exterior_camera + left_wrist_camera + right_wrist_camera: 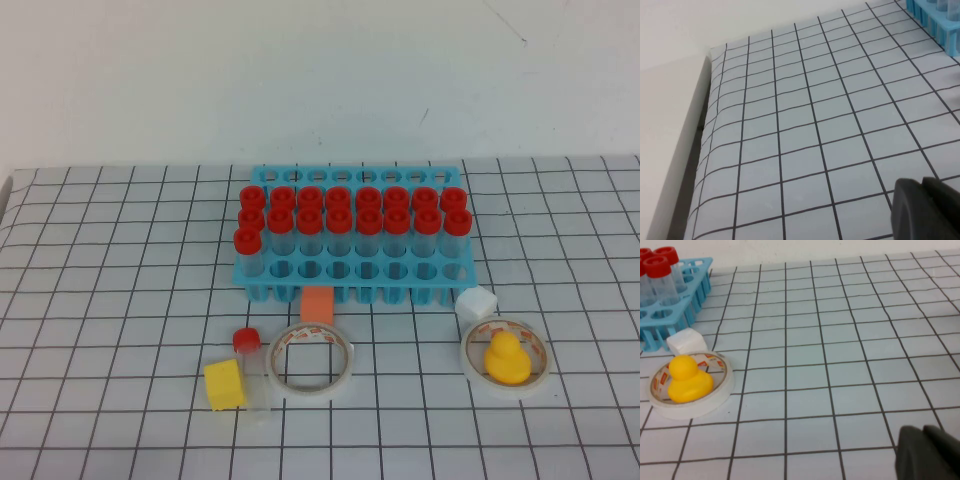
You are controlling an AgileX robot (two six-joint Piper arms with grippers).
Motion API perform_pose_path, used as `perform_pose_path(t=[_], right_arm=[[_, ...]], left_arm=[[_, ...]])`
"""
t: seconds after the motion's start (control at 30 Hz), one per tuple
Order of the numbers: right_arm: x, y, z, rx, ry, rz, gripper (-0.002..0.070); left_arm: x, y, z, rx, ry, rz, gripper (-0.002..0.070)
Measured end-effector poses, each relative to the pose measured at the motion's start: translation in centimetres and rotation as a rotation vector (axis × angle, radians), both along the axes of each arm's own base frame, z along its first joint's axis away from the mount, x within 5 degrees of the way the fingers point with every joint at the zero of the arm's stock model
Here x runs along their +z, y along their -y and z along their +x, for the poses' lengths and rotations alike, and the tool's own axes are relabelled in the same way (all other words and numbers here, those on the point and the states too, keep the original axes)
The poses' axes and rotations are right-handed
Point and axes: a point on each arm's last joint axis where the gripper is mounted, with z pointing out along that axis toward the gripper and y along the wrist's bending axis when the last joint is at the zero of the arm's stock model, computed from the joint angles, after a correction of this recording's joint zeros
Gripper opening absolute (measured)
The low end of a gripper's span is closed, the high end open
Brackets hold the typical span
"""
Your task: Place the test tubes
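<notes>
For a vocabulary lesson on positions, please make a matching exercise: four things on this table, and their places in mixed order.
1 yellow duck
2 loose test tube
3 white cube
4 orange block

A lying beside the yellow block
B inside a tape roll
C at the blue rack's front right corner
D between the rack and the empty tape roll

Pairs: 1-B, 2-A, 3-C, 4-D.

The left gripper, shut, hangs over the grid left of the rack; the right gripper, shut, right of the duck.
</notes>
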Motion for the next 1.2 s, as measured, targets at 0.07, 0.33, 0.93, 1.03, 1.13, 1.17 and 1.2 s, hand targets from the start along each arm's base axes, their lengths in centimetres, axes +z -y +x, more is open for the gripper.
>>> perform_pose_path(t=[0.07,0.33,0.93,1.03,1.13,1.17,1.2], right_arm=[[0.0,0.0,0.0,0.0,0.0,0.0,-0.0001],[0.0,0.0,0.0,0.0,0.0,0.0,-0.0001],[0.0,0.0,0.0,0.0,0.0,-0.001,-0.0001],[0.0,-0.1,0.0,-0.002,0.0,0.025,-0.0001],[0.0,-0.5,0.0,-0.015,0.006,0.22,-0.0001],[0.1,-0.7,0.0,-0.024,0.007,0.336,-0.0001],[0.1,-1.0,0.0,-0.032,0.004,0.443,-0.0001]], left_arm=[[0.0,0.0,0.0,0.0,0.0,0.0,-0.0001],[0.0,0.0,0.0,0.0,0.0,0.0,-0.0001],[0.0,0.1,0.0,-0.001,0.004,-0.029,-0.0001],[0.3,0.5,0.0,0.007,0.019,-0.242,-0.0001],[0.6,1.2,0.0,0.016,0.006,-0.642,-0.0001],[0.7,1.4,0.0,0.016,0.004,-0.734,-0.0001],[0.8,1.6,0.0,0.015,-0.001,-0.813,-0.0001]])
